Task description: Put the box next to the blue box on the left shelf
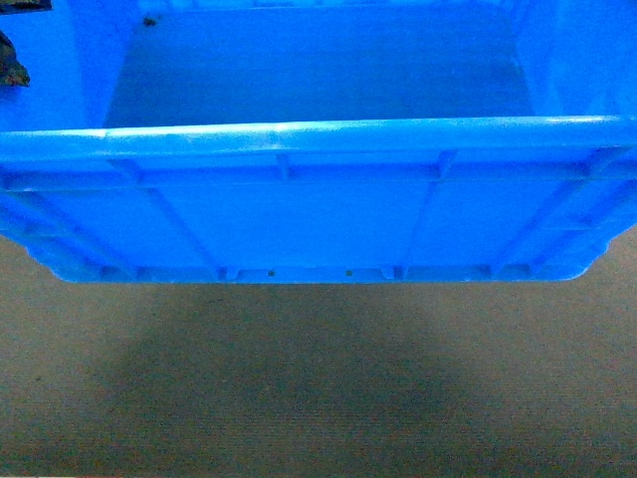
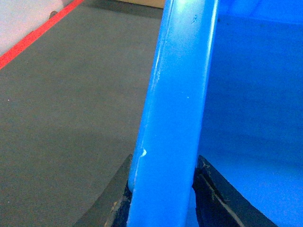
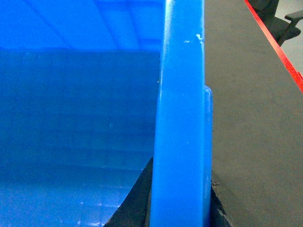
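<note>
While gripped: one box (image 1: 318,199).

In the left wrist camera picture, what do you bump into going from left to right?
Red table edge → grey carpet → outer tool finger → box rim → inner tool finger → box inside.

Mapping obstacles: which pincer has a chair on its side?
The right pincer: a black chair stands beyond the box there; the left pincer's side shows none.
</note>
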You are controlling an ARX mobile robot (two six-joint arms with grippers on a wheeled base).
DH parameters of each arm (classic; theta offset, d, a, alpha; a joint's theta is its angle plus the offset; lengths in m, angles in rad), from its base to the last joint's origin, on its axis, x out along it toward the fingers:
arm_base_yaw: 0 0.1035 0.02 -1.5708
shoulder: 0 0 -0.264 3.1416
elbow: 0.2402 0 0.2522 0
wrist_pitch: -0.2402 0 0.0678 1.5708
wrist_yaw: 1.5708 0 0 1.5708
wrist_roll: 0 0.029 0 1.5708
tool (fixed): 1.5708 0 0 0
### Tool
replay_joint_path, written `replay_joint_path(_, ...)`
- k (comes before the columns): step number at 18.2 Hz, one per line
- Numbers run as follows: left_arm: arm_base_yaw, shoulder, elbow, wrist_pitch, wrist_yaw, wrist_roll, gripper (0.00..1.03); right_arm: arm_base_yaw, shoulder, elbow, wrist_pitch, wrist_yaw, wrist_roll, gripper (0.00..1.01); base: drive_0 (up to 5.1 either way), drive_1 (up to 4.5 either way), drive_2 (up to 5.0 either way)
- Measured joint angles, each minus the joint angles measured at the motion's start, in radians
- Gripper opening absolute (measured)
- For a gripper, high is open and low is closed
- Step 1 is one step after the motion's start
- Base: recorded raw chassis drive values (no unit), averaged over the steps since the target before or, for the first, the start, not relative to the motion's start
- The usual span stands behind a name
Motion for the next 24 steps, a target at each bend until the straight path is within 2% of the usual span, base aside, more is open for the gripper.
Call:
replay_joint_path(4, -0.001, 0.0, 0.0, -0.009, 0.0, 0.0, 0.32, 0.0, 0.0, -0.003, -0.006, 0.001, 0.0, 0.19, -0.2, -0.15, -0.2)
replay_joint_path(24, -0.003, 0.0, 0.0, -0.009, 0.0, -0.001, 0.32, -0.001, 0.0, -0.003, -0.005, 0.006, -0.003, 0.19, -1.7, -1.65, -1.7)
